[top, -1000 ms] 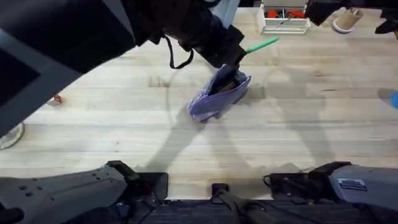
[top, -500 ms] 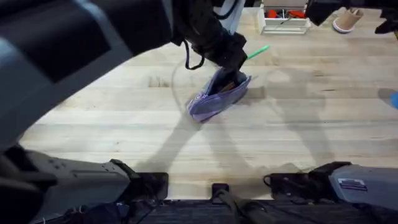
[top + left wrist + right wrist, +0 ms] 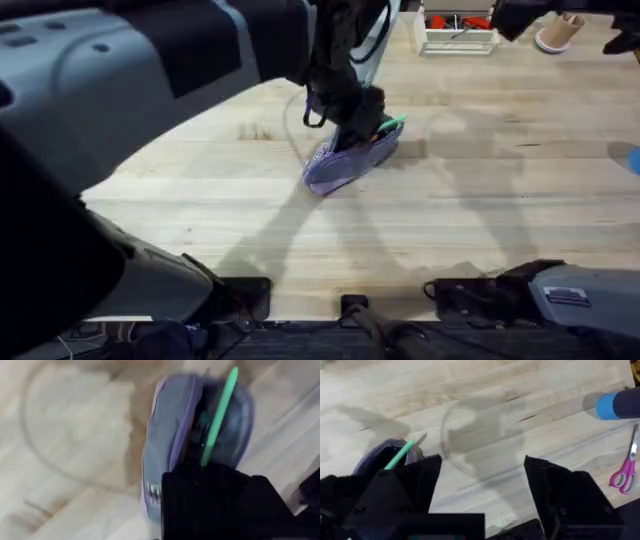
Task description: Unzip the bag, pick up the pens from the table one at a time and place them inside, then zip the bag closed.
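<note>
I steer the left gripper (image 3: 372, 118) down over the lavender bag (image 3: 345, 163) at mid-counter (image 3: 480, 200), its jaws pinching the green pen (image 3: 216, 420) angled into the open mouth. The right gripper (image 3: 482, 487) waits aside, jaws spread. Best to release only once the tip sits deep.

Left arm's fingers (image 3: 368, 118) at open lavender bag (image 3: 345, 163), green pen (image 3: 391, 124) poking out, wooden table (image 3: 480, 200)
</note>
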Action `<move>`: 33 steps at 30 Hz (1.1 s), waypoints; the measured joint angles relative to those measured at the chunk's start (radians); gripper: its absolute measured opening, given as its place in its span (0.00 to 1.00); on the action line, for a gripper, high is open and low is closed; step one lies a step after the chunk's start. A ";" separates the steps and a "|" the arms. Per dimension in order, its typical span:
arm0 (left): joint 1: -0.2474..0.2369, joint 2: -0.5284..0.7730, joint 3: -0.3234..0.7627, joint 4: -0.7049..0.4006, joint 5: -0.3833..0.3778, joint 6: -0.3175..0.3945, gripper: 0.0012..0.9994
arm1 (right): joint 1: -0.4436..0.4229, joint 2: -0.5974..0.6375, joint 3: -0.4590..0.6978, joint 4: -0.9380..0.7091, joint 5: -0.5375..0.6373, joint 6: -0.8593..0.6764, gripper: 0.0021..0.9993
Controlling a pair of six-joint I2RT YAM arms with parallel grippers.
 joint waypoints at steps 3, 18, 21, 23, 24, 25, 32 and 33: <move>-0.001 0.007 0.000 -0.090 -0.059 0.000 0.04 | 0.000 0.000 0.000 0.000 0.000 0.000 1.00; -0.003 0.007 0.009 -0.143 -0.084 0.006 0.11 | 0.000 0.000 0.000 0.001 0.000 0.000 1.00; -0.005 0.007 0.009 -0.142 -0.085 0.007 0.54 | 0.000 0.000 0.000 0.001 0.000 0.000 1.00; -0.005 0.007 0.009 -0.142 -0.086 0.008 0.84 | 0.000 0.000 0.000 0.001 0.000 0.000 1.00; -0.005 0.007 0.009 -0.143 -0.085 0.006 0.96 | 0.000 0.000 0.000 0.001 0.000 0.000 1.00; -0.005 0.007 0.009 -0.146 -0.086 0.008 0.98 | 0.000 0.000 0.000 0.001 0.000 0.000 1.00; -0.005 0.007 0.009 -0.157 -0.087 0.008 0.99 | 0.000 0.000 0.000 0.002 0.000 0.000 1.00; -0.005 0.007 0.009 -0.157 -0.087 0.008 0.99 | 0.000 0.000 0.000 0.002 0.000 0.000 1.00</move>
